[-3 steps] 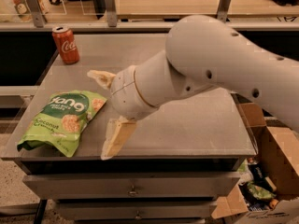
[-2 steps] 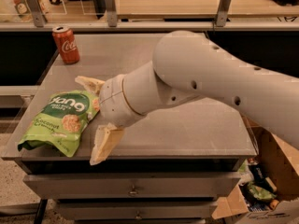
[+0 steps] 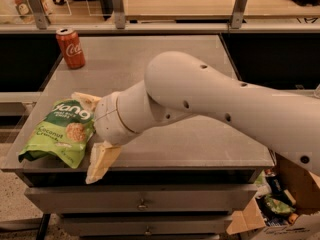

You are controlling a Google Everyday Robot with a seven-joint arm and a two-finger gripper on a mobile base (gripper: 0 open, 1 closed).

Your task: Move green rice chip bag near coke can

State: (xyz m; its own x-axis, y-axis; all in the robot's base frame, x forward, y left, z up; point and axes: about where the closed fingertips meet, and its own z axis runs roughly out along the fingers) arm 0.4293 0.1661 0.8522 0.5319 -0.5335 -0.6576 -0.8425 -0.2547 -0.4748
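Note:
The green rice chip bag [image 3: 62,133] lies flat at the front left of the grey table [image 3: 165,69]. The coke can [image 3: 70,47] stands upright at the table's far left, well behind the bag. My gripper [image 3: 93,131] is at the bag's right edge, low over the table. Its two cream fingers are spread apart: one fingertip [image 3: 86,100] lies at the bag's upper right corner, the other [image 3: 101,162] reaches over the table's front edge. The bag's right edge is between them.
The big white arm [image 3: 225,104] crosses the table from the right. A glass barrier with metal posts [image 3: 118,6] runs behind the table. A cardboard box with litter [image 3: 280,204] sits on the floor at the lower right. Drawers [image 3: 142,201] are under the table.
The gripper and arm have moved left towards the bag, and the fingers now flank the bag's right edge. The bag and can have not moved.

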